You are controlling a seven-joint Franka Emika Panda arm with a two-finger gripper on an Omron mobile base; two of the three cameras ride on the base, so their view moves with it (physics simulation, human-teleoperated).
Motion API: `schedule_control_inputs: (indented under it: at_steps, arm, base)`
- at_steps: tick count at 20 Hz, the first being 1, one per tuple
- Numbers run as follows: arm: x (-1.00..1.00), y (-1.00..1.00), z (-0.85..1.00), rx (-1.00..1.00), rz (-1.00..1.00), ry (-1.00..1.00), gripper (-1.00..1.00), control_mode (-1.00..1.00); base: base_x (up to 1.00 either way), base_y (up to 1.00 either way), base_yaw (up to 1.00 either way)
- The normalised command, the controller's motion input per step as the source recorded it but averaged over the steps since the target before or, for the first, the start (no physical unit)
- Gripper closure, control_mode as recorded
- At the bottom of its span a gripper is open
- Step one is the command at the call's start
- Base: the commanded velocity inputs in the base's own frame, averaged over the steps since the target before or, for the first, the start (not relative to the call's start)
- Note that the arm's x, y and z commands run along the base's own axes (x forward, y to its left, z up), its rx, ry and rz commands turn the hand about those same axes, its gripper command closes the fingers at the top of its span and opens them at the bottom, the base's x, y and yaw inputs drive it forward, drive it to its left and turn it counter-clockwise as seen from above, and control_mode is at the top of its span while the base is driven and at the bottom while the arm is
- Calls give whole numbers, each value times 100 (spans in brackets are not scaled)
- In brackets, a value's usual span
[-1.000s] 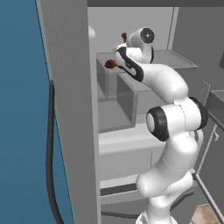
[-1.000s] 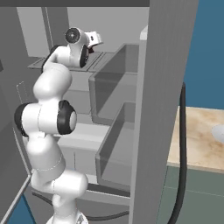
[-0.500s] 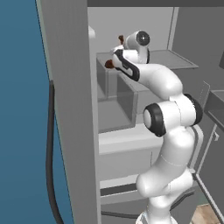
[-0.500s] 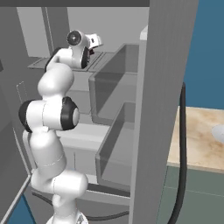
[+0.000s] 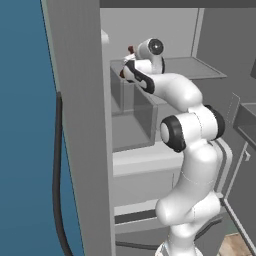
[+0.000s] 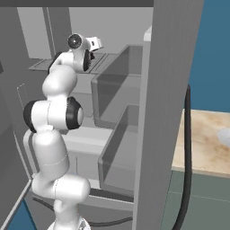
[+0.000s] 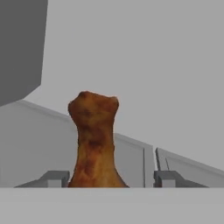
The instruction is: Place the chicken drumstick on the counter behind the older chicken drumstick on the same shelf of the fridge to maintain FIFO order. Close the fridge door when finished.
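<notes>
In the hand view the brown chicken drumstick (image 7: pixel 94 140) stands upright between my gripper (image 7: pixel 111 179) tips. The left fingertip (image 7: pixel 54 178) is against it and the right one holds it from the other side, so the jaws are closed on it. In the left base view my gripper (image 5: pixel 133 54) reaches over the pale-grey shelf (image 5: pixel 192 67) high in the fridge, with a bit of the drumstick (image 5: pixel 131 49) showing at it. A second brown piece (image 5: pixel 121 74), mostly hidden by my arm, lies nearer the front. The hand (image 6: pixel 87 45) is at the same shelf (image 6: pixel 45 65).
A translucent grey bin (image 5: pixel 135 112) sits below the shelf, with a second bin (image 6: pixel 121 148) lower down. The open grey fridge door (image 5: pixel 82 130) with its dark handle (image 5: pixel 56 175) stands close beside my arm. The beige counter (image 6: pixel 206 139) lies beyond it.
My hand has shifted a little further along the shelf with the drumstick, and the wrist has turned slightly. The base and the door have not moved.
</notes>
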Motion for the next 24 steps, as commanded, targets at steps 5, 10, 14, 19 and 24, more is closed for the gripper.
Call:
schedule_control_inputs:
  at_steps: [5,10,14,19,24]
  arm:
    - [1,0,0,0,0,0,-100,-100]
    - [-11,0,8,0,0,0,-100,-100]
    - [-37,-2,26,0,0,0,-100,-100]
    - [-42,-1,37,3,0,0,-100,-100]
    - [-57,0,33,4,0,0,-100,-100]
  base:
    - [0,0,0]
    - [0,0,0]
    - [0,0,0]
    - [0,0,0]
    - [0,0,0]
